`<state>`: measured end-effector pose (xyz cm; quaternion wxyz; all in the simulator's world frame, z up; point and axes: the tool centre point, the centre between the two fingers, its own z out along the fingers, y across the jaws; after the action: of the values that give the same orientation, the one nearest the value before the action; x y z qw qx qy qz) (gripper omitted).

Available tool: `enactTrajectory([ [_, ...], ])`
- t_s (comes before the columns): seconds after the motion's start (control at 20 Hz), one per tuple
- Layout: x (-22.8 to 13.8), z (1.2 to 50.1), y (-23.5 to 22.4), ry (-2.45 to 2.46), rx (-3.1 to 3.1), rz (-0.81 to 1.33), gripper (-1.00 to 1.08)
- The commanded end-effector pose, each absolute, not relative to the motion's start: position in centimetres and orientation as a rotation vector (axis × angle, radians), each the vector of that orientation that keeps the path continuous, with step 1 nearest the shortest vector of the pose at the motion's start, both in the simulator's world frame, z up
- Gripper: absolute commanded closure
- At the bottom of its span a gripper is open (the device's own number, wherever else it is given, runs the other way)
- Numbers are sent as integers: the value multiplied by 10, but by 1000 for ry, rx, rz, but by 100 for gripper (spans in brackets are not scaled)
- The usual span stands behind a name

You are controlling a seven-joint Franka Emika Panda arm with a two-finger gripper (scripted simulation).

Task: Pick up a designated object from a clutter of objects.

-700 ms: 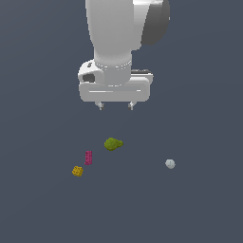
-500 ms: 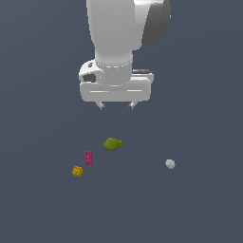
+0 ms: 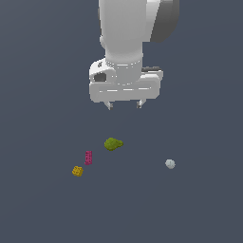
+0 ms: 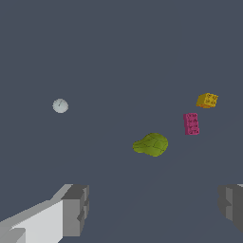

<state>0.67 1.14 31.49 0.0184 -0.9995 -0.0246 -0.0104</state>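
Observation:
The designated object is a tiny yellow-orange studded block (image 3: 77, 171) (image 4: 207, 100), lying on the dark floor toward the exterior view's left. Right beside it lies the magenta studded brick (image 3: 88, 157) (image 4: 191, 124). An olive-green lumpy blob (image 3: 113, 144) (image 4: 151, 144) and a pale grey ball (image 3: 170, 163) (image 4: 60, 105) make up the remaining clutter. My gripper (image 3: 124, 105) (image 4: 154, 209) hangs high above the floor, over the blob, open and empty. Its two grey fingers (image 4: 76, 209) stand wide apart, well away from the yellow block.
A flat dark grey floor (image 3: 199, 209) spreads around the four small items. The white arm (image 3: 126, 42) fills the upper middle of the exterior view.

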Motion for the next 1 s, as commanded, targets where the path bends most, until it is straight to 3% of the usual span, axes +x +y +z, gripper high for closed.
enactTrajectory([
  [0.0, 8, 313, 10, -71, -3103, -31, -92],
  [0.5, 37, 289, -15, -1, -3100, -28, -92],
  [0.95, 82, 234, -67, 127, -3100, -21, -92],
])
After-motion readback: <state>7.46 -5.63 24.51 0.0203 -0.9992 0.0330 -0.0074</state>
